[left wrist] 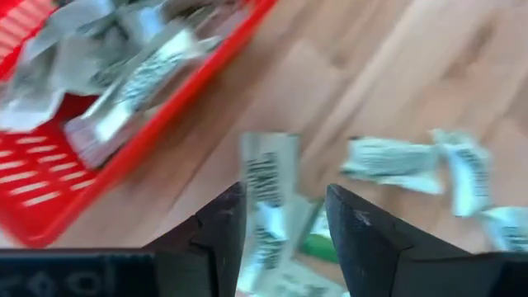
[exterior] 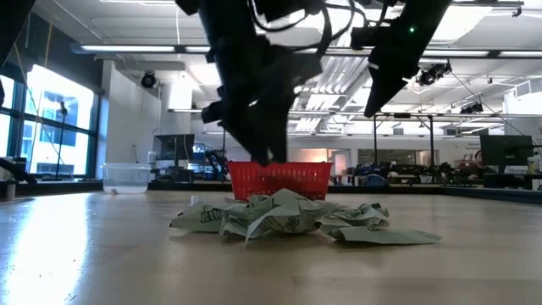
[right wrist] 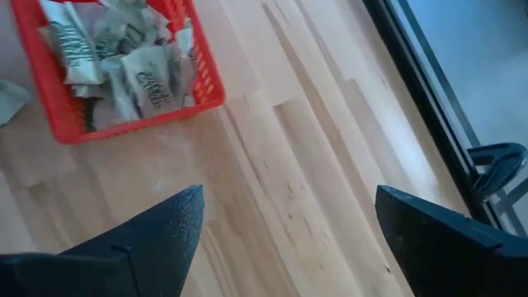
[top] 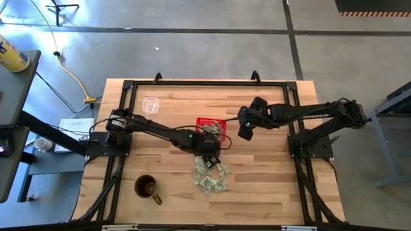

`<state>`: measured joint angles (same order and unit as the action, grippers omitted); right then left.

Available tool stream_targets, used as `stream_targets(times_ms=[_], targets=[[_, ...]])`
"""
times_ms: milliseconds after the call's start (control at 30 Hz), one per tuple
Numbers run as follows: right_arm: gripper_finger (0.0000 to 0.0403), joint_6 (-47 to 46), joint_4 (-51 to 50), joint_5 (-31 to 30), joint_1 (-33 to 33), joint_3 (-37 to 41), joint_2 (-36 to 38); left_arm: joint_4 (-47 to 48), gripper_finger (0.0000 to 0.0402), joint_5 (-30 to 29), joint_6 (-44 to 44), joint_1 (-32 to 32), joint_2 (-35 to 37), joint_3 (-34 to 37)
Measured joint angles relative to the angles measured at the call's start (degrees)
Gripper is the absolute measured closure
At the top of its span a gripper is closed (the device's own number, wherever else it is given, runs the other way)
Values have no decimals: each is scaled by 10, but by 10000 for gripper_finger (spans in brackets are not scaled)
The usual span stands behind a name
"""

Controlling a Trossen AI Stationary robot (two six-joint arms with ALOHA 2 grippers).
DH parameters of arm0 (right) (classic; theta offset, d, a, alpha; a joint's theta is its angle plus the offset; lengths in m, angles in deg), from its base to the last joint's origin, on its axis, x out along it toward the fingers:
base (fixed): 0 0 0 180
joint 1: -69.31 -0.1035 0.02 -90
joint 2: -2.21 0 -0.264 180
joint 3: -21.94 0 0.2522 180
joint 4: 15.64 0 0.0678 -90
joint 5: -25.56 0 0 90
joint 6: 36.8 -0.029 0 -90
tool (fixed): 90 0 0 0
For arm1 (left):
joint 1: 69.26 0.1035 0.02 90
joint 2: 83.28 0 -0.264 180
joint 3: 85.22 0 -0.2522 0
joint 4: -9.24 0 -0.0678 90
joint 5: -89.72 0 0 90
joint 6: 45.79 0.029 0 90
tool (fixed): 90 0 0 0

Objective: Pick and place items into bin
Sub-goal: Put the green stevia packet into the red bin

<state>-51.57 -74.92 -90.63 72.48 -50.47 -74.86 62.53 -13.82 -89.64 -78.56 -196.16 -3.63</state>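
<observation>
While I scan from big to small, the table (top: 270, 192) comes first: pale wood planks with a dark frame along its edges. My left arm (top: 154, 130) reaches in from its base toward the middle, and my right arm (top: 314, 112) stretches in from the other side. Next is the bin (top: 207, 123), a red mesh basket near the centre, already holding several packets, as both wrist views show. A brown mug (top: 147, 187) stands near the front edge on the left side, well apart from the bin, and a clear cup (top: 150, 104) lies toward the far edge. The left gripper (left wrist: 285, 216) hangs just in front of the bin, between it and the loose pile of packets (top: 210, 175) spread on the wood. Its jaws stand apart with nothing pinched; one packet (left wrist: 267, 194) lies on the table below, seen through the gap. The right gripper (right wrist: 285, 216) hovers beside the bin on the right, over bare planks, jaws spread wide and holding nothing. From the low view the pile sits in a crumpled heap in front of the bin, touching the table, with both arms coming down above it.
</observation>
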Motion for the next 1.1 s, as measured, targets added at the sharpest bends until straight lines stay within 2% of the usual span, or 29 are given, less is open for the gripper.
stream_targets(times_ms=[100, 167, 533, 767, 1100], targets=[[57, 3, 0, 0, 14, 0, 0, -26, 188, -7, 0, -13, 0, -2], [57, 2, 1, 3, 22, 0, 0, -17, 183, -24, 1, -17, 0, -1], [57, -16, 1, 28, 36, 0, 0, 13, 181, -24, 76, -16, -50, -1], [57, -32, -5, 28, 36, 0, -1, 31, 181, -79, 101, -15, -51, -1], [57, -32, -7, 28, 36, 0, -1, -12, 182, -51, 107, -12, -51, -1]])
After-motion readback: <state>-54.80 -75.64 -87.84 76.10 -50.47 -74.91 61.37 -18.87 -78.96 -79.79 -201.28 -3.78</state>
